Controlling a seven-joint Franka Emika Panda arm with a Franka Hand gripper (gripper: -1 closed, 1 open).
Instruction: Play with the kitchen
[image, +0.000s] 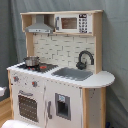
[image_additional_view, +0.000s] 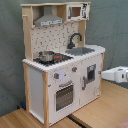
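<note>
One kitchen (image: 57, 70) stands on the desk (image_additional_view: 100, 112), with one pot (image: 31, 61), one faucet (image: 85, 59) and one sink (image: 73, 73). The gripper (image_additional_view: 116, 74) hovers beside it at the second exterior view's right edge; I cannot tell the state of its fingers.

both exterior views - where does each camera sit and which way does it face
First exterior view: sits in front of the kitchen, toward its sink end, facing the doors; a white robot part shows at the bottom-left corner.
Second exterior view: sits off the stove-end corner, facing its side panel and front; a white robot part enters at the second exterior view's right.
Shared: pot, faucet, range hood, oven door.
</note>
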